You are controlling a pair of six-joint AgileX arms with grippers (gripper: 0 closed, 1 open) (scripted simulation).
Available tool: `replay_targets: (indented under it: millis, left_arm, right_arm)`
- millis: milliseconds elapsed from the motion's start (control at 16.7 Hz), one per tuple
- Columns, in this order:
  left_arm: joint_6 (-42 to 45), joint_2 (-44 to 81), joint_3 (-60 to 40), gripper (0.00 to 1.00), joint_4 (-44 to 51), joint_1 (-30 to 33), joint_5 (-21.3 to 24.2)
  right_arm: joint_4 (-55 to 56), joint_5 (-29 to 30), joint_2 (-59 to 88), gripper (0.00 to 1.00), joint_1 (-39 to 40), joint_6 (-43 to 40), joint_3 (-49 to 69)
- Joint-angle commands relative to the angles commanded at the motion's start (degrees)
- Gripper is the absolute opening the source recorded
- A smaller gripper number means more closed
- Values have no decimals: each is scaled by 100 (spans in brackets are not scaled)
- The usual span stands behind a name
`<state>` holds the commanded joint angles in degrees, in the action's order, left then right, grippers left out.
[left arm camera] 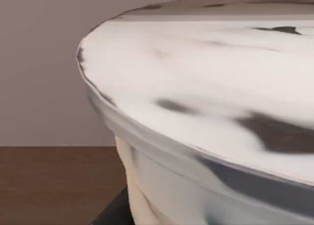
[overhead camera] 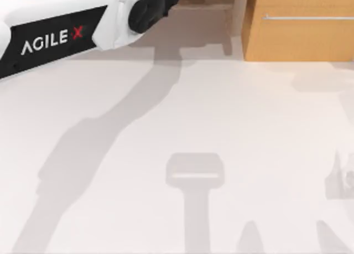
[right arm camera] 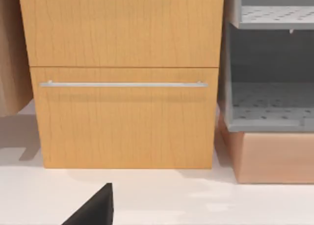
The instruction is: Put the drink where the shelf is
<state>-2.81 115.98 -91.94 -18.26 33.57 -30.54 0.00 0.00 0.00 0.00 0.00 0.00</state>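
1. Table (overhead camera: 232,115): pale top, crossed by arm shadows. A white marbled rounded mass (left arm camera: 206,87) sits very close in the left wrist view; I cannot identify it.
2. Left arm (overhead camera: 55,32): reaches across the far-left corner towards the far edge, its dark wrist end at the shelf. Whether its hand is holding, clenched or released, I cannot tell.
3. Cabinet (overhead camera: 298,38): orange wood with a silver bar handle (overhead camera: 307,17), far right. It is not the target.
4. Shelf (overhead camera: 239,10): far centre, just left of the cabinet, with a pale upright post and a grey shadowed recess.
5. Right gripper (right arm camera: 95,208): a dark wedge low before the cabinet front. Open or closed, cannot tell. A grey perforated rack (right arm camera: 270,102) stands beside the cabinet.
6. Drink: I cannot place it from these views.
7. Judgement: the step appears to be carrying to the shelf with the left arm.
   - Keep the container upright.
   - Enter the recess left of the post and clear of the cabinet side.
   - Lower until it is supported, and only then let go.
   - Confirm the grasp first, since it is unverified.
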Motion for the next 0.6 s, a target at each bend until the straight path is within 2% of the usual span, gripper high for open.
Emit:
replay_targets:
  millis: [360, 600]
  left_arm:
    - [13, -4, -21, 0, -3, 15, -6]
    - [16, 455, -347, 0, -117, -106, 100]
  right_arm:
    - [0, 0, 0, 100, 0, 0, 0]
    - [0, 0, 0, 100, 0, 0, 0]
